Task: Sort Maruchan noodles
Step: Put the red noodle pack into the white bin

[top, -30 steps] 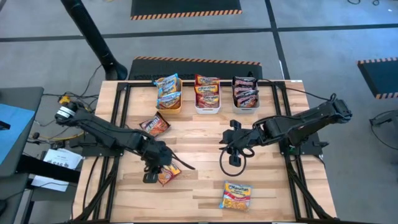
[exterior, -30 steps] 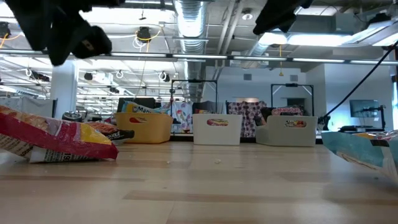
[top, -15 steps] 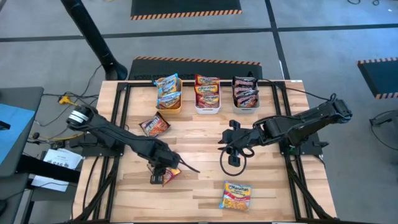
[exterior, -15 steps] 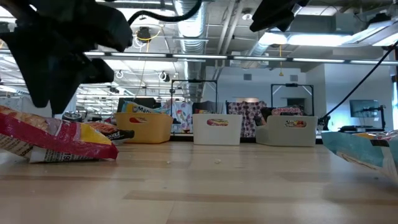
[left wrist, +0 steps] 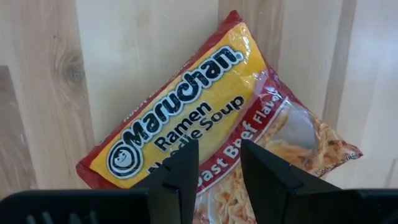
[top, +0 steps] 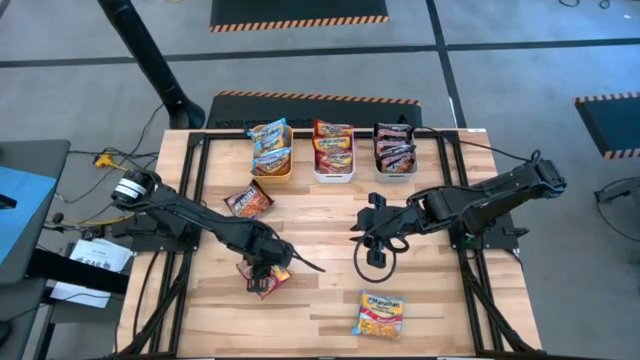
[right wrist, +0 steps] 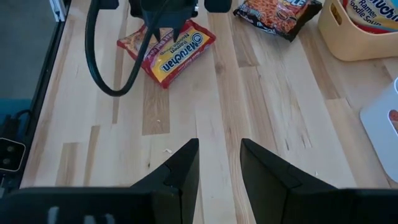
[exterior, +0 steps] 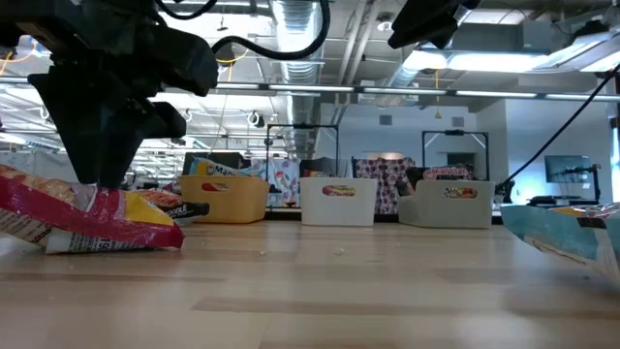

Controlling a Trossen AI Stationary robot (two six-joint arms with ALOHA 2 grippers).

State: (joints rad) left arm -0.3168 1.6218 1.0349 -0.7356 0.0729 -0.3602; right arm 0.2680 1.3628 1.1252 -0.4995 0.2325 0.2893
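the left gripper is now hanging directly over the red-and-yellow noodle packet near the table's front left, its fingers apart with a narrow gap and not yet gripping anything. a second ago it was already above the packet, but higher; it has mainly come lower, so a pick is probably starting, though contact is hard to judge. the right gripper is waiting at mid-table, fingers slightly apart, empty. the orange bin, white bin and grey bin are already holding packets.
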